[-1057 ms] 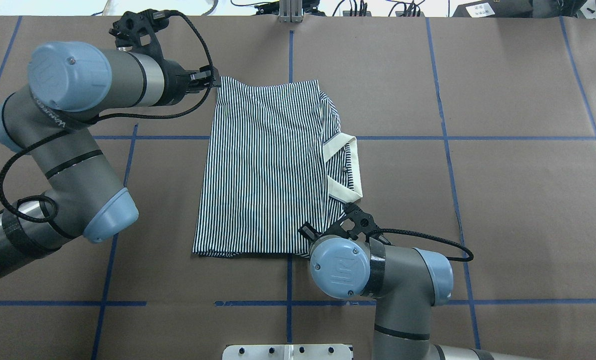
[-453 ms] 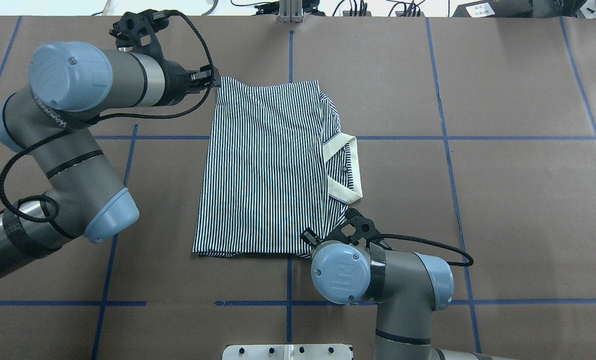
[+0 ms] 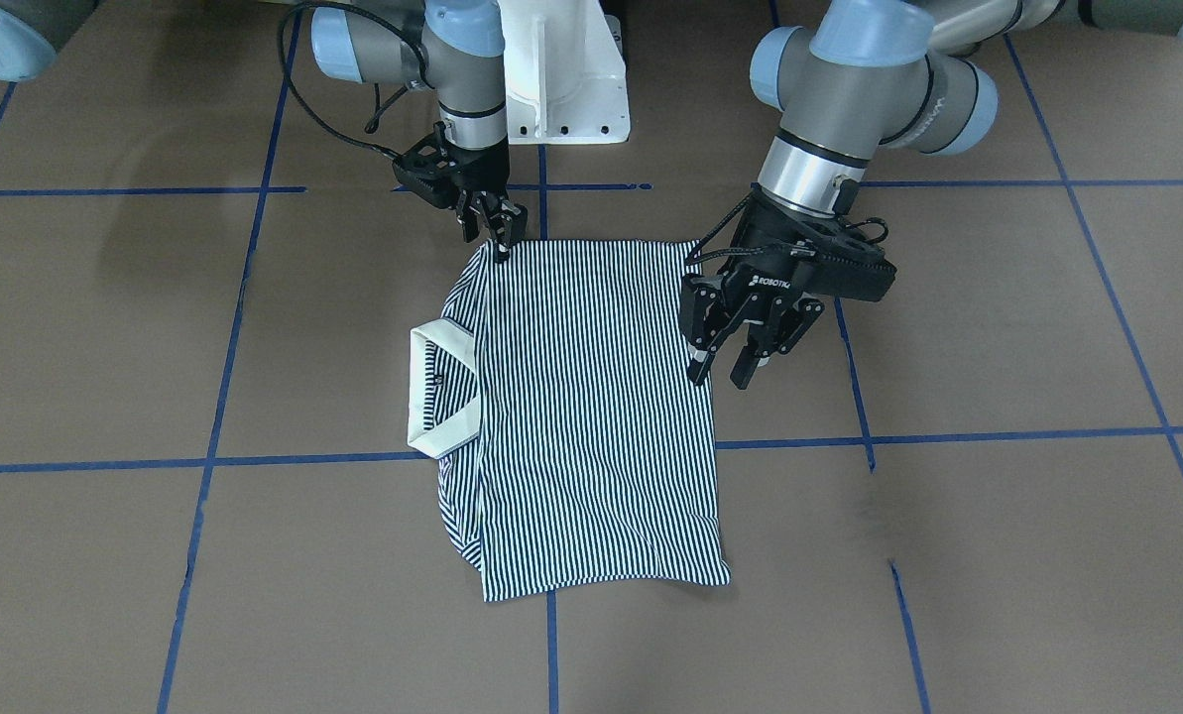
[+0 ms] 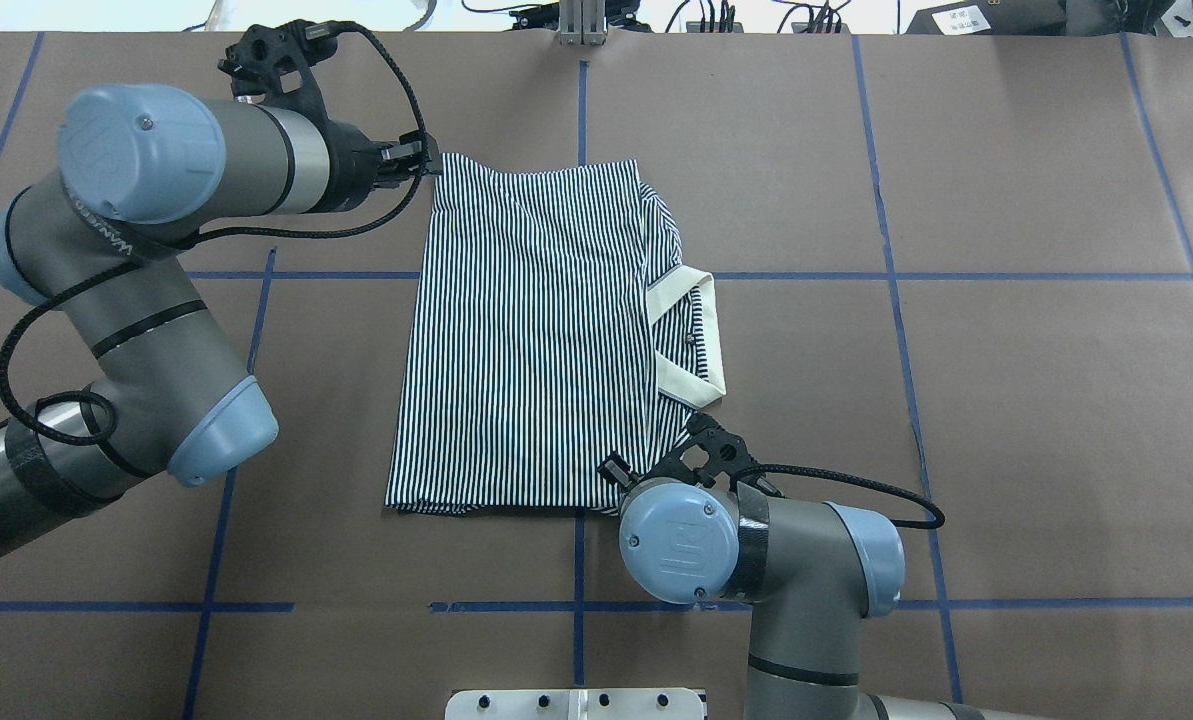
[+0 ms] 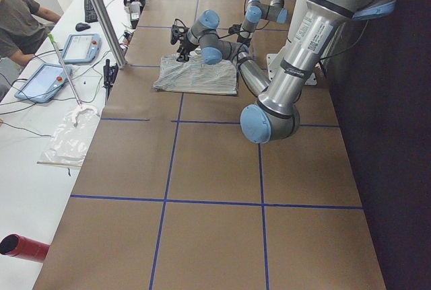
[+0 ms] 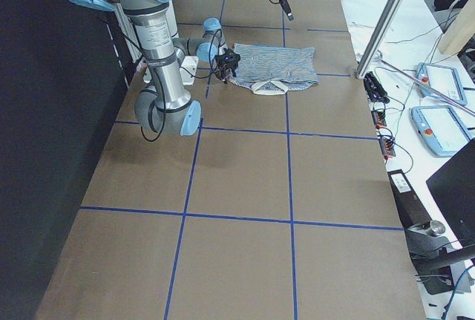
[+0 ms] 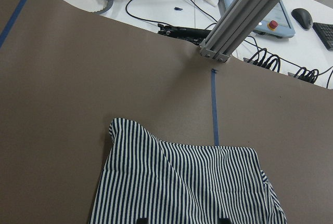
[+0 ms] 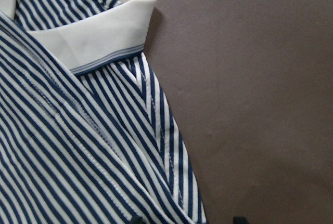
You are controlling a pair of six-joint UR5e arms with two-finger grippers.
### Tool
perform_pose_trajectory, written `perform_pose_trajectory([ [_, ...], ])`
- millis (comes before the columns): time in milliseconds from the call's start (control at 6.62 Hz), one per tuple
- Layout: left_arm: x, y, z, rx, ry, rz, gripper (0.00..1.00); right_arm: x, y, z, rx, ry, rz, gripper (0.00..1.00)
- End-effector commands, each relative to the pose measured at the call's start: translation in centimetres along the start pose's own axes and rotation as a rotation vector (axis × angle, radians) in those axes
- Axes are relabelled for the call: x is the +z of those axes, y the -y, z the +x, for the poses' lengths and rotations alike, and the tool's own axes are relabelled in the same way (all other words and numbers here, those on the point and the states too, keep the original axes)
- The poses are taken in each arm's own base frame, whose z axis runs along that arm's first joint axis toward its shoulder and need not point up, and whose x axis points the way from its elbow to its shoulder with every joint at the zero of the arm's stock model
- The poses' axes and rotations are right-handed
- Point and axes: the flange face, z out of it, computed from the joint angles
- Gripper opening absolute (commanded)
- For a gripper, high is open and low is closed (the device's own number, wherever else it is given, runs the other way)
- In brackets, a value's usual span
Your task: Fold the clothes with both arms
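The striped polo shirt [image 4: 526, 330] lies flat on the brown table, sleeves folded in, white collar [image 4: 701, 330] toward my right. It also shows in the front view [image 3: 591, 416]. My left gripper [image 3: 718, 379] is open and empty, hovering above the shirt's hem side; in the overhead view [image 4: 418, 160] it sits by the far left corner. My right gripper [image 3: 497, 243] is open and low over the shirt's near corner below the collar. In the right wrist view the shirt's edge [image 8: 171, 151] lies between the two fingertips. In the overhead view its fingers are hidden under the wrist.
The white pedestal base [image 3: 561, 79] stands at the table's near edge. An aluminium post [image 4: 581, 20] rises at the far edge. Blue tape lines [image 4: 956, 276] cross the table. A bench with tablets [image 5: 67, 54] and a seated person [image 5: 20, 21] lie beyond the far edge.
My right arm has shifted slightly, its wrist settling a little lower over the shirt's near corner. The left arm and the shirt have not moved.
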Motion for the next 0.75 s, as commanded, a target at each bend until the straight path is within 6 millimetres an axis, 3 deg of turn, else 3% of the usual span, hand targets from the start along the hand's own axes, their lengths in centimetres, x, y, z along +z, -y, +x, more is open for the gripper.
perform_pose_trajectory([
  [0,0.01,0.00,-0.01,0.000,0.000,0.000,0.54,-0.18,0.79,-0.60,0.003,0.008,0.007,0.00],
  [604,-0.06,-0.09,-0.34,-0.008,0.003,-0.001,0.54,-0.64,1.25,-1.00,0.007,0.015,0.006,0.00],
])
